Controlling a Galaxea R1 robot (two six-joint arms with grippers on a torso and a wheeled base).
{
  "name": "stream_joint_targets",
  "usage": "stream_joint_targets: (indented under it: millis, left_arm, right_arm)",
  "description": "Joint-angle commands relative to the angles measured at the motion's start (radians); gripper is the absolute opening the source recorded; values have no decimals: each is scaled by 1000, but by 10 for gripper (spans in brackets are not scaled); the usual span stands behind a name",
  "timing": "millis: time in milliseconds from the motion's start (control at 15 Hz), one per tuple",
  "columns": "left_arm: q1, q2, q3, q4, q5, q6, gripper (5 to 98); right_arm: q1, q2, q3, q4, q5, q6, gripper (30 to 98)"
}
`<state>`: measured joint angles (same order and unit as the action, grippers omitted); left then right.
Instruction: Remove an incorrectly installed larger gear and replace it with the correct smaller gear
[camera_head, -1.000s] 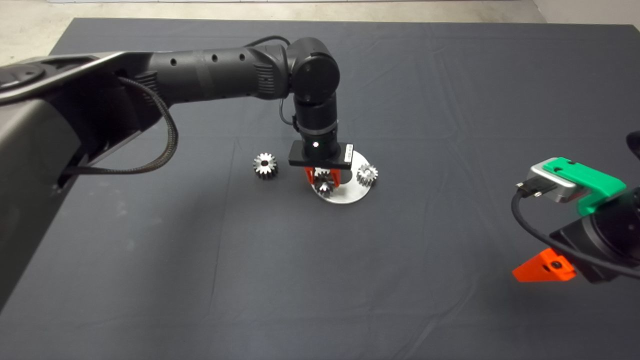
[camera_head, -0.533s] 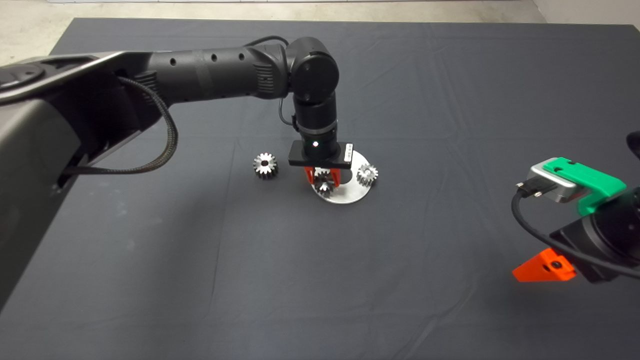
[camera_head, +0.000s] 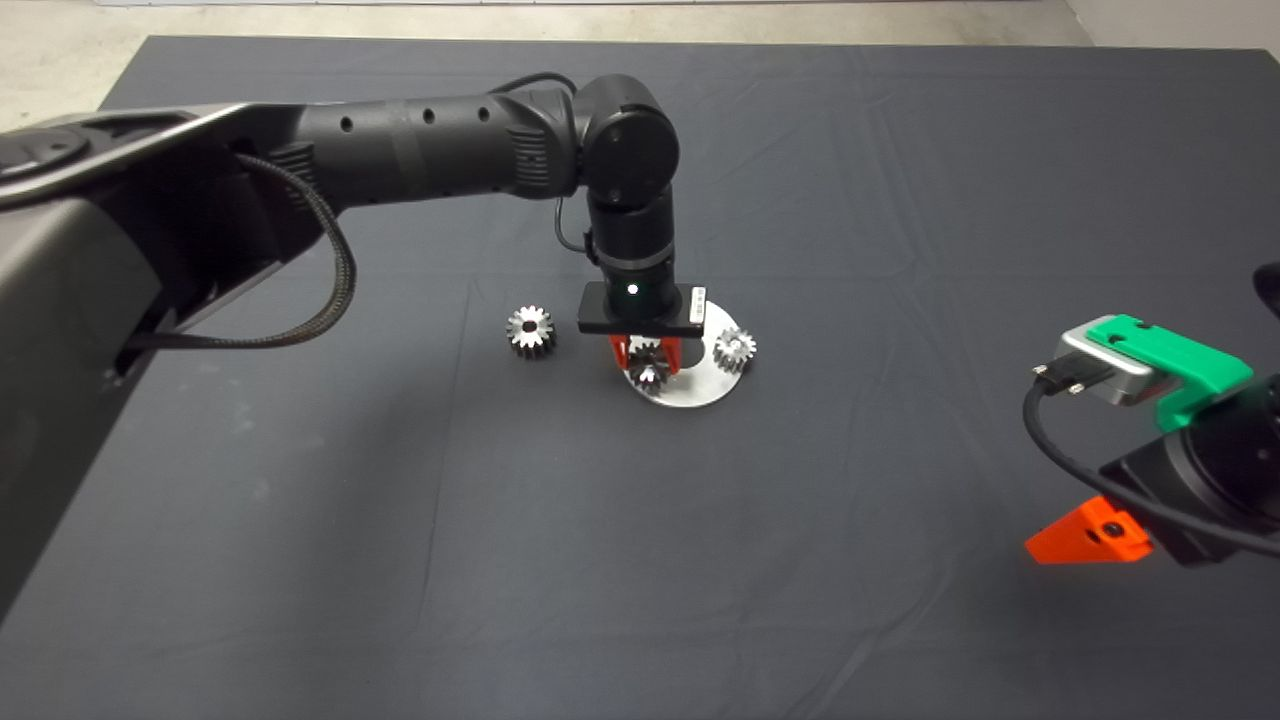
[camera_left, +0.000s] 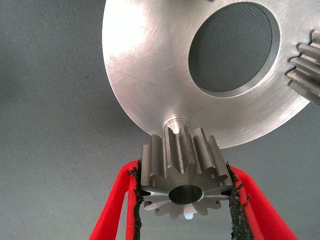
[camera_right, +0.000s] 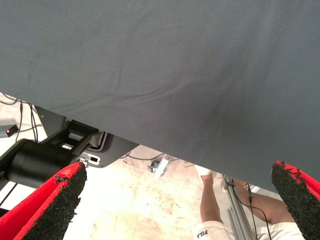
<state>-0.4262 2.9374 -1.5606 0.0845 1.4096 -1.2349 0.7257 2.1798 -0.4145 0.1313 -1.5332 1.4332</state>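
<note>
My left gripper (camera_head: 646, 360) stands over the near-left edge of the round steel plate (camera_head: 690, 392), shut on the smaller gear (camera_head: 648, 373). In the left wrist view the smaller gear (camera_left: 182, 175), with chunky teeth and a wide centre hole, sits clamped between the black pads (camera_left: 136, 200) of the left gripper (camera_left: 182, 167), just beside a short peg (camera_left: 175, 121) on the plate (camera_left: 145, 65). I cannot tell if it touches the peg. The larger gear (camera_head: 530, 330) lies on the mat, left of the plate. My right gripper (camera_head: 1090, 535) waits open at the lower right.
Another steel gear (camera_head: 735, 348) sits on the plate's right side, its teeth showing as the gear (camera_left: 306, 65) in the left wrist view. The plate has a big round hole (camera_left: 232, 47). Beyond the mat edge, the right wrist view shows a person's legs (camera_right: 210, 210) and the floor.
</note>
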Motion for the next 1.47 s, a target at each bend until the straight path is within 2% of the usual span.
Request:
stream_joint_targets:
  millis: [0,333,733,1333,1400]
  left_arm:
    - [-6,5,9,1,-9,-6,329]
    - [-5,5,18,5,-15,-25,329]
    - [-5,4,21,8,-61,-23,329]
    - [-5,4,21,9,-49,-17,332]
    - [-5,4,19,9,-49,-15,355]
  right_arm:
    - [15,-5,5,33,-110,-1,977]
    - [15,-4,5,31,-110,-1,977]
    - [15,-4,5,31,-110,-1,977]
    - [15,-4,5,31,-110,-1,977]
    - [15,-5,5,33,-110,-1,977]
